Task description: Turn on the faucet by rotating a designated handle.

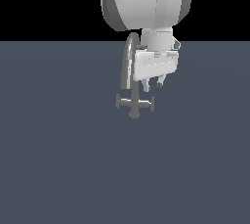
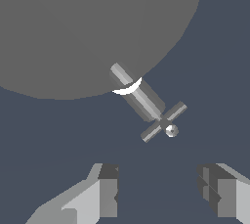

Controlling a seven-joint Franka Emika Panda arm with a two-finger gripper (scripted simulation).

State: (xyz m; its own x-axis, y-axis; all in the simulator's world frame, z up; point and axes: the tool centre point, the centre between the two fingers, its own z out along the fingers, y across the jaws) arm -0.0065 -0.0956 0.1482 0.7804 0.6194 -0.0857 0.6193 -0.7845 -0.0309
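The faucet point(image 1: 134, 101) stands on the dark blue-grey tabletop point(image 1: 53, 159), near the middle of the exterior view. It is a small grey tap on a short round base, with a tall arched spout rising behind a horizontal crossbar point(image 1: 135, 102) that runs across the exterior view, a disc at each end. My claw point(image 1: 152, 84) hangs above the crossbar, toward the disc on the exterior view's right, and touches nothing. In the wrist view I see its two fingers point(image 2: 105, 191) spread wide with nothing between them, and the faucet point(image 2: 146, 103) lies ahead of them, not yet in the gap. The crossbar point(image 2: 163, 121) sits at a slant to the line between the fingers. I judge that the claw must descend beside that nearer disc to push it round.
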